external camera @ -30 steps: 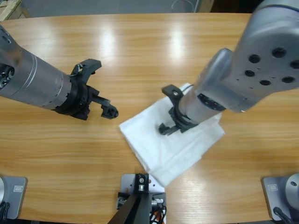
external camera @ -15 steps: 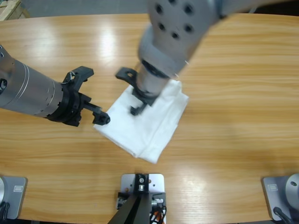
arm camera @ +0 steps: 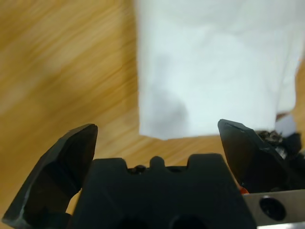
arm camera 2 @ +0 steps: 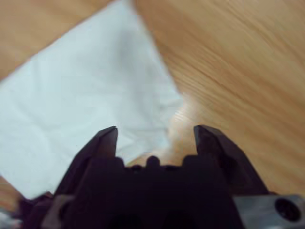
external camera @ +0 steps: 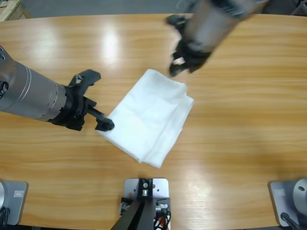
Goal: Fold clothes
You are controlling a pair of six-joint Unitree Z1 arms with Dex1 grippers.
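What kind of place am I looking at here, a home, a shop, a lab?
Probably a robotics lab or test bench, not a home. Two metal arms with black grippers, the left gripper and the right gripper, work over a bare wooden table holding only a folded white T-shirt.

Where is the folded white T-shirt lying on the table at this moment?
In the high view the folded white T-shirt lies flat near the middle of the wooden table, between the left gripper and the right gripper.

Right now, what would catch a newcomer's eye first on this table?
The folded white cotton T-shirt lying flat mid-table on the long wooden table. One arm's black two-jawed gripper sits at the shirt's left corner; the other gripper hangs blurred above its far corner. Both wrist views show open jaws holding nothing.
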